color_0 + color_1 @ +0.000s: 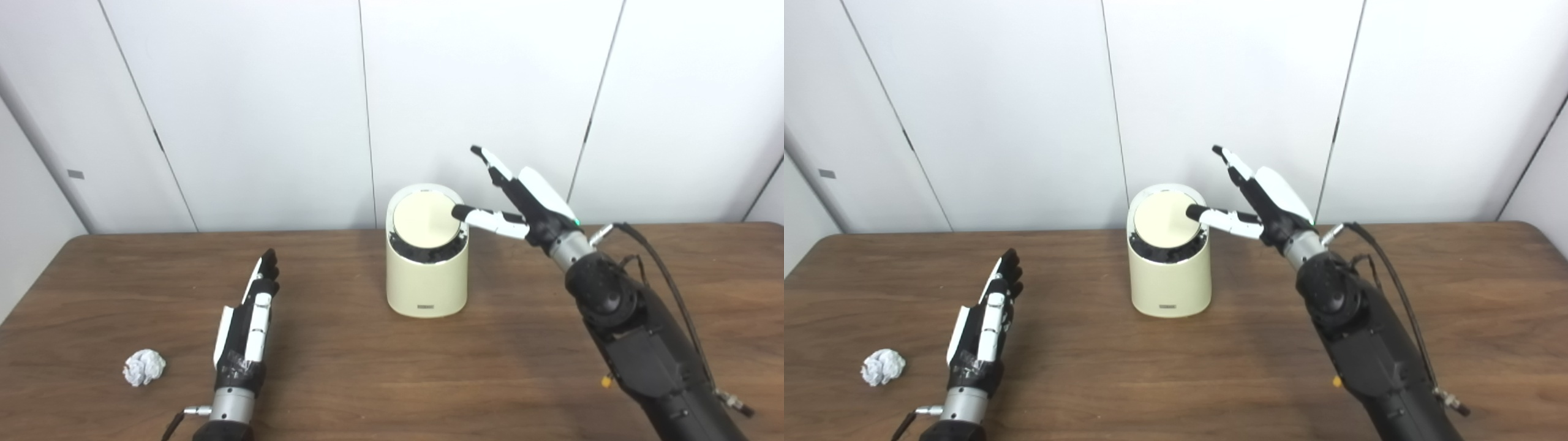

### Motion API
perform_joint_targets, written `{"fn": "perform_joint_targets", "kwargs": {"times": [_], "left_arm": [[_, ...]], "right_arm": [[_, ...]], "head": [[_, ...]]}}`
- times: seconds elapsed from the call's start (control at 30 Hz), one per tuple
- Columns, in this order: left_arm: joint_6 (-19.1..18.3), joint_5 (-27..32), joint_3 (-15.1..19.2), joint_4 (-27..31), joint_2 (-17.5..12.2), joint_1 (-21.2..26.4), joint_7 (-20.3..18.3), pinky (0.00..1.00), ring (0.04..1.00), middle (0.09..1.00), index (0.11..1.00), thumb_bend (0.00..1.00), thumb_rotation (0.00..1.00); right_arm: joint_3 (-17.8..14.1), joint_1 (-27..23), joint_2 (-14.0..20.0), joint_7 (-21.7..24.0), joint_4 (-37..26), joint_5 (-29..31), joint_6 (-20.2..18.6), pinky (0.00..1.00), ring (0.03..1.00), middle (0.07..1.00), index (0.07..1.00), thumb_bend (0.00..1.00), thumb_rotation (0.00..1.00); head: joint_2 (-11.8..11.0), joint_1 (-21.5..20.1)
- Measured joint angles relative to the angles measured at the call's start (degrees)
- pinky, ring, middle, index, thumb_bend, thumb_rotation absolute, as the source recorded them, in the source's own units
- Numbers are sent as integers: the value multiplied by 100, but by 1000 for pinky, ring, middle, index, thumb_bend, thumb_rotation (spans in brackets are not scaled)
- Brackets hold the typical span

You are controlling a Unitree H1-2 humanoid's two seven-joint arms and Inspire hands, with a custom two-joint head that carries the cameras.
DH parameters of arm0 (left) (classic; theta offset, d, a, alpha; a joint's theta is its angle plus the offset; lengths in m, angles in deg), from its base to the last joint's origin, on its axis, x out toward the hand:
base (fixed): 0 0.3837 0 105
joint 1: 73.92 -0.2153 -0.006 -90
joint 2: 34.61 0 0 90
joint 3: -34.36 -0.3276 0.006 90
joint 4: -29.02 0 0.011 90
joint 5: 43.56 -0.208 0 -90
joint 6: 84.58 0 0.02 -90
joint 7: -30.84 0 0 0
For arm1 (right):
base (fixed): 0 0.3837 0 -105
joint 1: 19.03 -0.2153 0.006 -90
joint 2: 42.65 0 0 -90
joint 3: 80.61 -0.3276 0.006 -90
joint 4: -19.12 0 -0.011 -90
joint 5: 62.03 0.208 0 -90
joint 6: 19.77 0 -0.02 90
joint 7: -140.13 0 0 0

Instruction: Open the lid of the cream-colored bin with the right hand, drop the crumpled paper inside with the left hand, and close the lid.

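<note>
Two hands show in the left eye view: the right hand (531, 205), fingers spread and empty, holds one fingertip above the tilted lid (425, 222) of the cream-colored bin (427, 283) mid-table. Through the right eye view, the left hand (985, 323) hovers open, holding nothing, above the wooden table (1176, 367) just beside the crumpled paper (882, 366), nothing between them.

The bin (427, 278) is showing cream, its lid (425, 222) paler with a black ring. The paper (144, 367) is white; both hands (250, 316) (520, 202) are black-and-white; the table (343, 367) is wood-grained brown.
</note>
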Motion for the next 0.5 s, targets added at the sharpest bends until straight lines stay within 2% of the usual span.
{"fn": "perform_joint_targets", "kwargs": {"times": [0.3,0.5], "left_arm": [[35,-46,-22,0,19,10,5,1000,1000,1000,1000,466,975],[34,-68,-36,1,29,14,7,1000,1000,1000,1000,475,970]], "right_arm": [[240,-174,-13,3,444,-274,38,882,968,979,999,756,895],[483,-482,-1,234,537,-426,29,921,965,977,995,712,807]], "head": [[70,44],[105,53]]}}
